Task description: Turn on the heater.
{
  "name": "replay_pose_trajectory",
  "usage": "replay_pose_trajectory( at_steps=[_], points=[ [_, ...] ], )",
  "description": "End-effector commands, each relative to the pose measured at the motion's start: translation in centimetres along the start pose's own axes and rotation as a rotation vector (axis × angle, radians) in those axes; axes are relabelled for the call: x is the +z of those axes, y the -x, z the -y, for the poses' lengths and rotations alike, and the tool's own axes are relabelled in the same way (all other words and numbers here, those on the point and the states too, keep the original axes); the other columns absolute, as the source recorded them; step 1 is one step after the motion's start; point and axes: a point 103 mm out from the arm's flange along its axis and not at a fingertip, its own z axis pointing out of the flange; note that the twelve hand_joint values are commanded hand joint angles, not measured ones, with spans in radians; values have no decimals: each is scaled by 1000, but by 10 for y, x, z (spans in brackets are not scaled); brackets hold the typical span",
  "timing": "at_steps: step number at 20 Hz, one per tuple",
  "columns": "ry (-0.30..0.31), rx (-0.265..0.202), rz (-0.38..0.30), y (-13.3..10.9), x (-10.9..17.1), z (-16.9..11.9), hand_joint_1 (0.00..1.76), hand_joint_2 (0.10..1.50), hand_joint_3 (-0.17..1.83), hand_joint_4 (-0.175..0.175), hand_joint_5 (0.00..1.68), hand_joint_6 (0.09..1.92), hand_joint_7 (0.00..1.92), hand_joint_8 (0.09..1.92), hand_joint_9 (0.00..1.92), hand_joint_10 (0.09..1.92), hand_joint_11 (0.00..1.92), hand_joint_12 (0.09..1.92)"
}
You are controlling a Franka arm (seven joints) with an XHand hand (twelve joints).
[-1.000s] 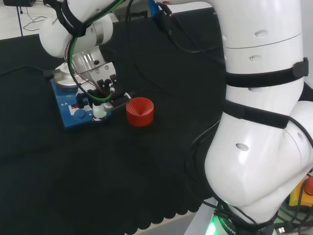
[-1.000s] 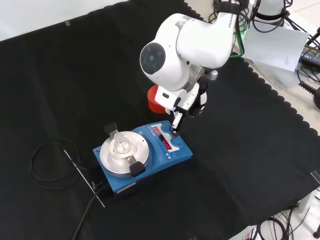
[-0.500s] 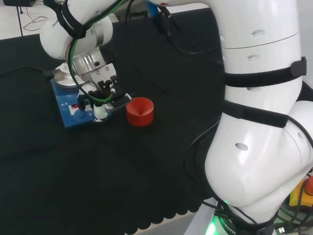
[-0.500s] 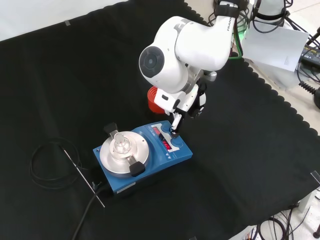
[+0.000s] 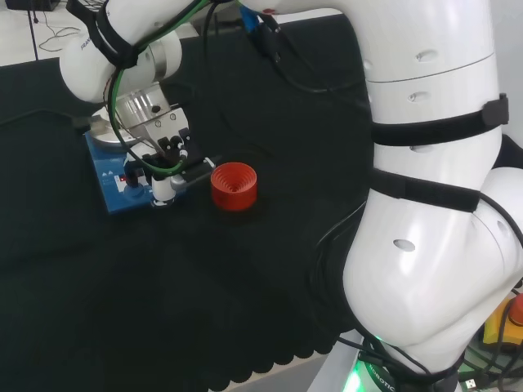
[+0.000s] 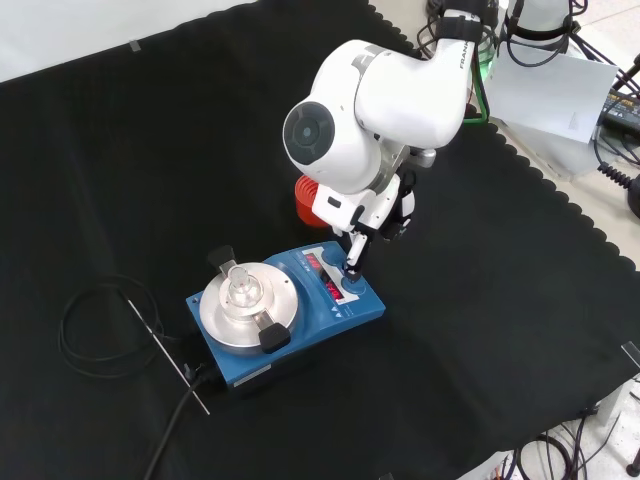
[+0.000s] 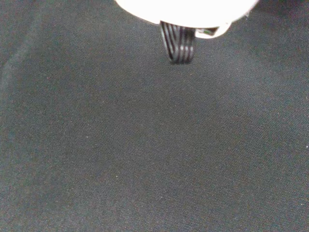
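The heater (image 6: 300,335) is a blue box with a round silver plate and red lit displays on its sloping front panel (image 6: 335,285). In the head view the heater (image 5: 110,192) sits at the left, partly behind the hand. The hand (image 6: 380,212) hangs over the panel's right end with one straight finger (image 6: 352,262) pointing down, its tip on or just above a blue knob. The hand (image 5: 163,159) covers the panel's near corner in the head view. It holds nothing. In the wrist view a blurred white part of the hand (image 7: 188,9) shows above black cloth.
A red ribbed ring stand (image 5: 234,185) stands on the cloth just right of the heater in the head view, partly behind the arm's link (image 6: 305,200) in the front view. A small clear piece (image 6: 240,285) sits on the plate. A black cable coil (image 6: 95,325) and thin rod (image 6: 165,355) lie left.
The hand and the big link have shifted slightly, the fingertip coming a little lower on the panel's right end. The heater and the red ring have not moved.
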Motion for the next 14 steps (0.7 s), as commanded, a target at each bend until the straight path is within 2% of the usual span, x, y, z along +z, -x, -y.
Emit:
replay_pose_trajectory(
  at_steps=[1, 14],
  points=[
    [-1, 5, -2, 2, 1, -1, 1406, 709, 1027, -35, 259, 592, 1394, 1688, 1448, 1491, 1016, 1329],
    [-12, 14, -6, 7, 7, -5, 1405, 708, 1031, -36, 262, 599, 1392, 1688, 1447, 1492, 1017, 1330]
  ],
)
